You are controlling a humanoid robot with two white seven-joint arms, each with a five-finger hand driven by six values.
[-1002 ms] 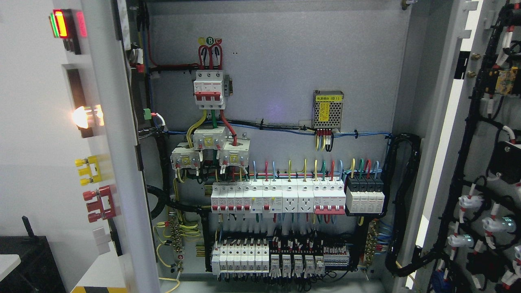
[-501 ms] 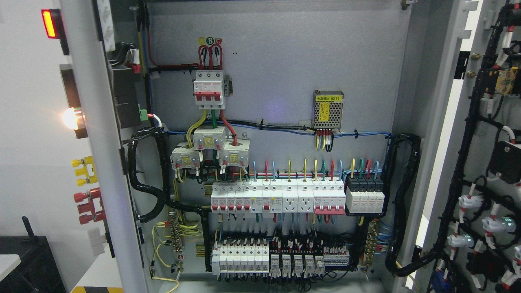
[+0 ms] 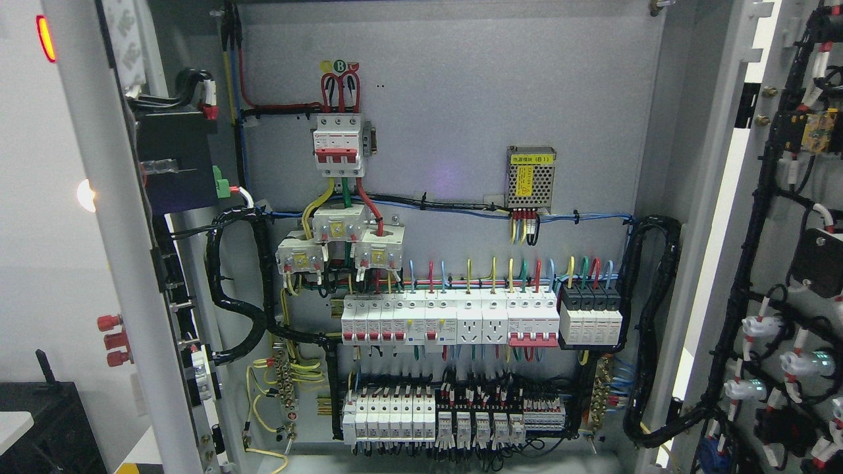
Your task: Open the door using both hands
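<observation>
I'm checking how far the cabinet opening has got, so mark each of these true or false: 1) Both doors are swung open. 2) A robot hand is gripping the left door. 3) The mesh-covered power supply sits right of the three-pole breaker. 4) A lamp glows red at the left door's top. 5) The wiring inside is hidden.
1) True: the left door and the right door both stand open.
2) False: no hand is in view.
3) True: the power supply is right of the breaker.
4) True: the red lamp is lit.
5) False: the backplate and wiring are exposed.
</observation>
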